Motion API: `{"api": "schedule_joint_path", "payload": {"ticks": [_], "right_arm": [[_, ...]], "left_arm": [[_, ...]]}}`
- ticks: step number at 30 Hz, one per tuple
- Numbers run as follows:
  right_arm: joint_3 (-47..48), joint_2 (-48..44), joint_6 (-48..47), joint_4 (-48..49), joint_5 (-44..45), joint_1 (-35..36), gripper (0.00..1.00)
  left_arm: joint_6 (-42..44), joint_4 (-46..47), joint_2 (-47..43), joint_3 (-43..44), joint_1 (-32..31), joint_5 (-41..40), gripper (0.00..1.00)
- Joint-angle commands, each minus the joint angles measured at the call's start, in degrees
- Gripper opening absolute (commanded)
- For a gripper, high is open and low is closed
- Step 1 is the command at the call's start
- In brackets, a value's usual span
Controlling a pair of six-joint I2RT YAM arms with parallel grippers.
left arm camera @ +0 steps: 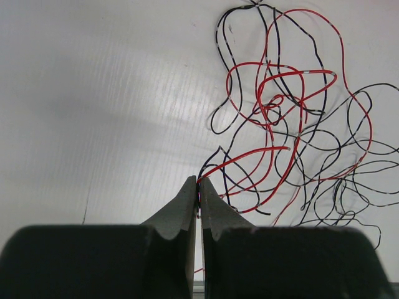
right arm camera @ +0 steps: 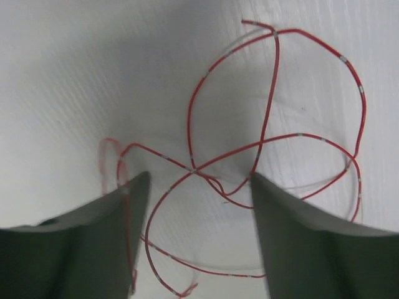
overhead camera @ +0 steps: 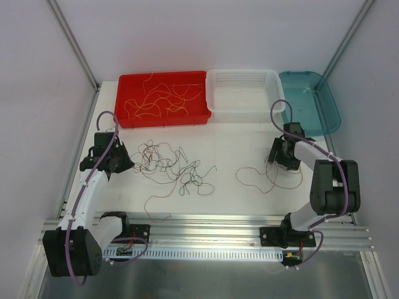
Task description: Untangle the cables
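Note:
A tangle of thin red and black cables (overhead camera: 171, 167) lies on the white table (overhead camera: 230, 140), left of centre. My left gripper (overhead camera: 128, 163) is at the tangle's left edge. In the left wrist view it (left arm camera: 198, 182) is shut on a red and a black strand, and the rest of the tangle (left arm camera: 293, 124) spreads to the upper right. A separate looped red cable (overhead camera: 265, 177) lies at the right. My right gripper (overhead camera: 278, 163) hovers over its upper right part, open, with loops of the red cable (right arm camera: 249, 156) lying on the table between its fingers (right arm camera: 128, 205).
A red bin (overhead camera: 162, 98) with several yellow cables stands at the back left. Beside it are a white basket (overhead camera: 244, 91) and a teal bin (overhead camera: 312, 99). A loose red strand (overhead camera: 162, 198) lies near the front rail (overhead camera: 206, 233).

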Motion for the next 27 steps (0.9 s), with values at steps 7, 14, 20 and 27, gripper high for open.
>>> {"api": "schedule_joint_path", "payload": {"ticks": [7,14,20,27], "right_arm": [[0.8,0.8,-1.8,1.0,-6.3,0.1,0.01],[1.2,-6.1,-2.6,-2.7,-6.3,3.1,0.01],[10.6,-15.0,-4.5,-11.1,-4.5,6.6,0.01],[28.3,-18.0,-6.0,-14.8,-6.2,8.4,0.01]], "left_arm": [[0.2,-0.1,0.4,2.2,-0.5,2.2,0.0],[0.2,-0.1,0.3,2.2,-0.5,2.9,0.0],[0.4,-0.1,0.2,2.2,-0.5,3.4,0.0],[0.4,0.0,0.2,2.2,-0.5,4.2,0.0]]}}
